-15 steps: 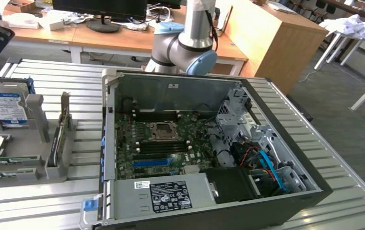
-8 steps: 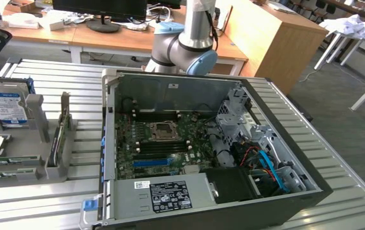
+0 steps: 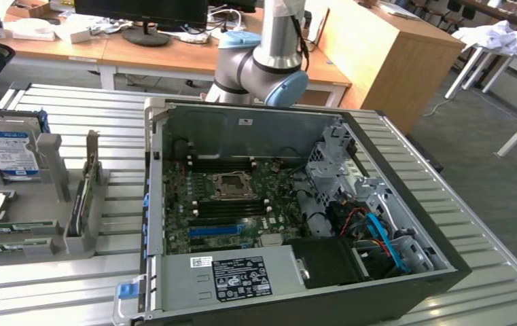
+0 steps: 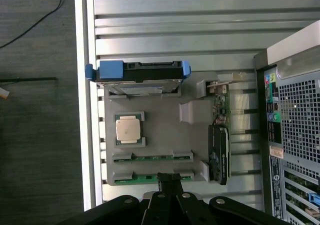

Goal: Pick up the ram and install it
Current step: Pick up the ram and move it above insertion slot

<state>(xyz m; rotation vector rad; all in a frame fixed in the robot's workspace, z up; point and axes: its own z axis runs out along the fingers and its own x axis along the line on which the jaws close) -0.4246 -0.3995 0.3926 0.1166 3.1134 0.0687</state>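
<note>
Two green sticks sit flat in the grey tray [image 3: 32,214] at the exterior view's lower left, below the CPU chip [image 4: 128,129] and hard drive [image 4: 140,70]. The ram [image 4: 145,177], nearest the tray's edge, lines up with your gripper [image 4: 170,178]. Its fingers are pressed together, pinching nothing. Risk: if you descend like this, the tips prob. jab the board instead of straddling it. Sideways drift could hit the other stick [image 4: 150,158].

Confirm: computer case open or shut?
Open. The computer case lies with its side panel off, motherboard and cables exposed.
</note>
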